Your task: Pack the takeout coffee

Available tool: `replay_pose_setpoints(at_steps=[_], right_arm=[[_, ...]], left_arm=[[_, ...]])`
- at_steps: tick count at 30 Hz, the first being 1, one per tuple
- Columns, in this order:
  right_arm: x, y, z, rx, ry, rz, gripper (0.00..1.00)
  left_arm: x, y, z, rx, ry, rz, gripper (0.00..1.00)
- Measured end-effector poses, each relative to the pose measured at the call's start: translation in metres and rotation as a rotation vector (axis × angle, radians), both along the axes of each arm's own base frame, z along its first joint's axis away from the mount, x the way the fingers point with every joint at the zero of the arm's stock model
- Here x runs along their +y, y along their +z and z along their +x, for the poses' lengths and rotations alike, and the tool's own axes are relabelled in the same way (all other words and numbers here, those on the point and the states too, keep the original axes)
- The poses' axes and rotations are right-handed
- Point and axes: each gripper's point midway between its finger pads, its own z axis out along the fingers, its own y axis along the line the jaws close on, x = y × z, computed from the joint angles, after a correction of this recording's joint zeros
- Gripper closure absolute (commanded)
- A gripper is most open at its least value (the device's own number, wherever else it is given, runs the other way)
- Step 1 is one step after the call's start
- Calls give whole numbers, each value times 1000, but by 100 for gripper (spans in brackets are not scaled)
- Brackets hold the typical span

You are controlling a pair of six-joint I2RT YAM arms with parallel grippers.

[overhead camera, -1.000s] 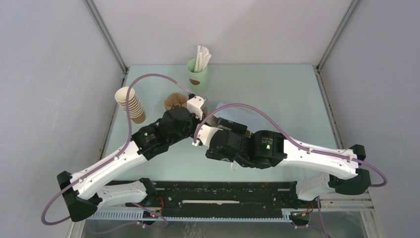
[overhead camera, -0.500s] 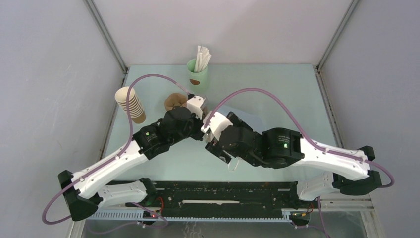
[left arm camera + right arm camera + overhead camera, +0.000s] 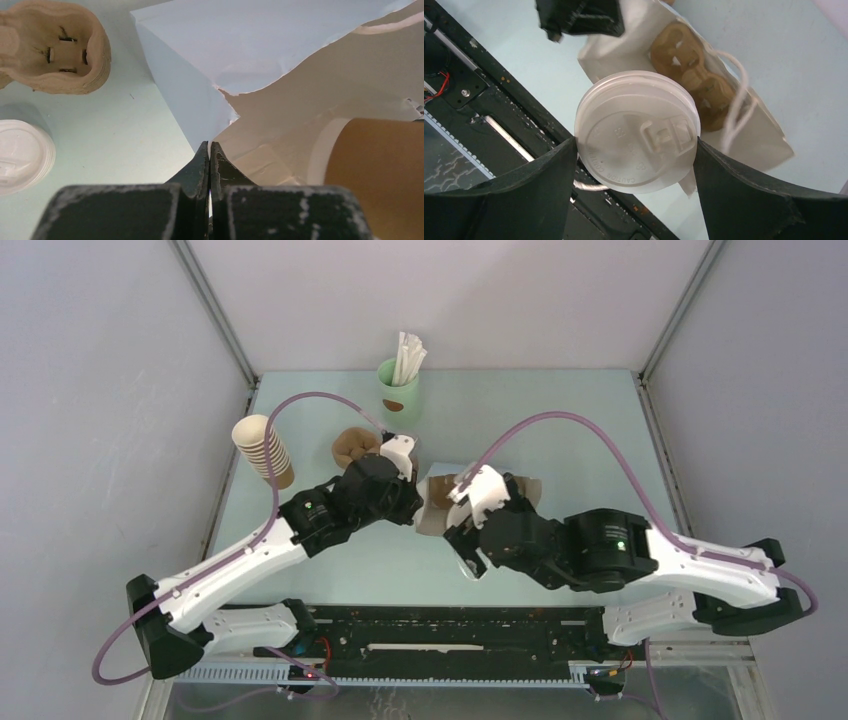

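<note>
The right claw [image 3: 636,167] is clamped on the takeout coffee [image 3: 634,125], one finger on each side just below the white lid. The lid faces back at the wrist, so the cup's long axis runs straight out ahead of the claw, base leading. Beyond that base lies the white paper bag [image 3: 764,145] on the table [image 3: 804,40], handles trailing. The left claw [image 3: 210,155] is pressed together on the torn lip of the bag's mouth, holding it open. Just to that claw's right, the cup's brown wall [image 3: 380,175] shows against the bag's tan inside; whether the cup has crossed the lip cannot be told. Pulp cup carriers [image 3: 55,45] sit ahead and left of the left claw. The coming move likely turns on keeping the base aimed into the mouth, and the right arm is the one carrying it. Compared with a second ago, the right arm has swung out to its own side and turned its wrist, while the left has barely moved.
</note>
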Motion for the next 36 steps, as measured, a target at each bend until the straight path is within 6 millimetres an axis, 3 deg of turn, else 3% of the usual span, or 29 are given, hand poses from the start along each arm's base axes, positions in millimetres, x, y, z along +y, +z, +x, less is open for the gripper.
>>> replay_pose_setpoints(at_steps=[3, 7, 20, 29, 36], right_arm=[[-21, -4, 5, 16, -42, 36, 26], [-33, -7, 13, 19, -82, 74, 26], [-24, -41, 35, 36, -196, 113, 26], [-14, -42, 59, 53, -214, 200, 25], [-5, -40, 60, 37, -85, 157, 27]], left_arm=[[0, 2, 0, -4, -1, -6, 100], [0, 10, -1, -21, -5, -33, 100], [-3, 15, -3, -24, -20, -52, 100], [-4, 17, -3, -35, -28, -61, 100], [-1, 17, -4, -96, -58, -54, 100]])
